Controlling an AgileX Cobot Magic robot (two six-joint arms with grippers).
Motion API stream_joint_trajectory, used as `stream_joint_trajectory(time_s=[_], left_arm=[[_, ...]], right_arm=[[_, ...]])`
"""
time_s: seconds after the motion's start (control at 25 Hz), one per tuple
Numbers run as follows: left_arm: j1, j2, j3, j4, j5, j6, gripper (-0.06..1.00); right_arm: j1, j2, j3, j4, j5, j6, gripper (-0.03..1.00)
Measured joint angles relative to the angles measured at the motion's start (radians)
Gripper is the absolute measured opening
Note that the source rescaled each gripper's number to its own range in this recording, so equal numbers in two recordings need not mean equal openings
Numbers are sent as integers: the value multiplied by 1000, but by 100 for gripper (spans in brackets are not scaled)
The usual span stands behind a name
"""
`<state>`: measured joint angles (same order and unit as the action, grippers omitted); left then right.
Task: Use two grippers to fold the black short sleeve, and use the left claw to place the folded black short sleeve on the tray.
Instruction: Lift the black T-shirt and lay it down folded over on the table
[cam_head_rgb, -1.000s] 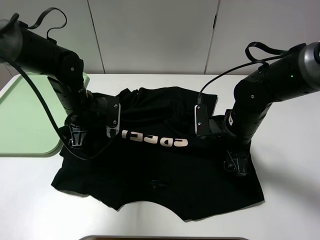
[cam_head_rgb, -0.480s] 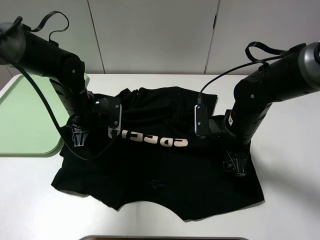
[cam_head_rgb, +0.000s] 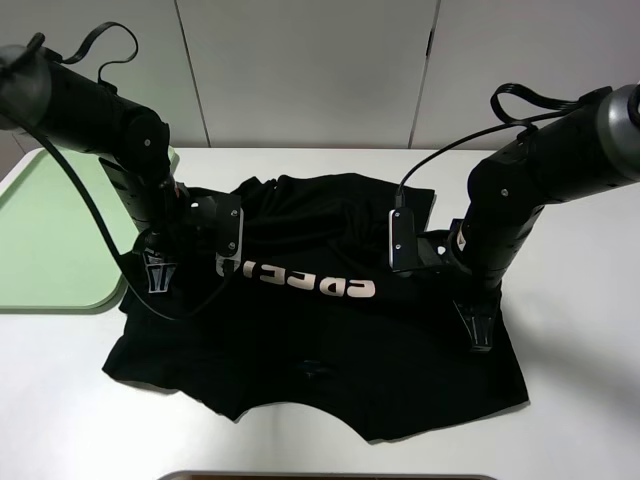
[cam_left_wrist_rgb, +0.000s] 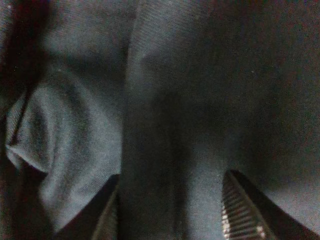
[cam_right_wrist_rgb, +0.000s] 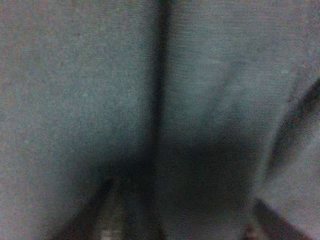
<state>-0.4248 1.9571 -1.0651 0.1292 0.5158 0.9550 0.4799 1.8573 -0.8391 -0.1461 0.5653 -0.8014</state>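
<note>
- The shirt (cam_head_rgb: 330, 350) is spread across the white surface (cam_head_rgb: 585, 310), with its far part rumpled into folds between the two arms.
- A row of pale letters (cam_head_rgb: 300, 280) is seen across the middle of the shirt, reading upside down in the high view.
- The tray (cam_head_rgb: 40, 240) is set at the left end of the surface, and its near right corner is just beside the shirt's left edge.
- The left gripper (cam_head_rgb: 158, 272) is lowered onto the shirt's left side, close to that tray corner.
- In the left wrist view, the left gripper (cam_left_wrist_rgb: 172, 175) is shown with its jaws part-way apart and pressed into the cloth. A ridge of shirt is seen between them, but it is not pinched.
- The right gripper (cam_head_rgb: 478, 325) is pointed down onto the shirt's right side, near its right edge.
- In the right wrist view, the right gripper (cam_right_wrist_rgb: 182, 192) is blurred. Its jaws are shown only as dark shapes on cloth with two dark creases, and whether they are gripping cannot be told.
</note>
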Motion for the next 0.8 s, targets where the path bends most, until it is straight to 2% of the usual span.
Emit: stream_joint_trajectory(time_s=[0.04, 0.16, 0.2, 0.36, 0.6, 0.8], left_arm=[[0, 0, 0, 0, 0, 0, 36], [0, 0, 0, 0, 0, 0, 13], [0, 0, 0, 0, 0, 0, 7], [0, 0, 0, 0, 0, 0, 0], [0, 0, 0, 0, -8, -1, 0], [0, 0, 0, 0, -10, -75, 0]], right_arm=[[0, 0, 0, 0, -1, 0, 25], [0, 0, 0, 0, -1, 0, 2], [0, 0, -1, 0, -1, 0, 0], [0, 0, -1, 0, 0, 0, 0], [0, 0, -1, 0, 1, 0, 0], [0, 0, -1, 0, 2, 0, 0]])
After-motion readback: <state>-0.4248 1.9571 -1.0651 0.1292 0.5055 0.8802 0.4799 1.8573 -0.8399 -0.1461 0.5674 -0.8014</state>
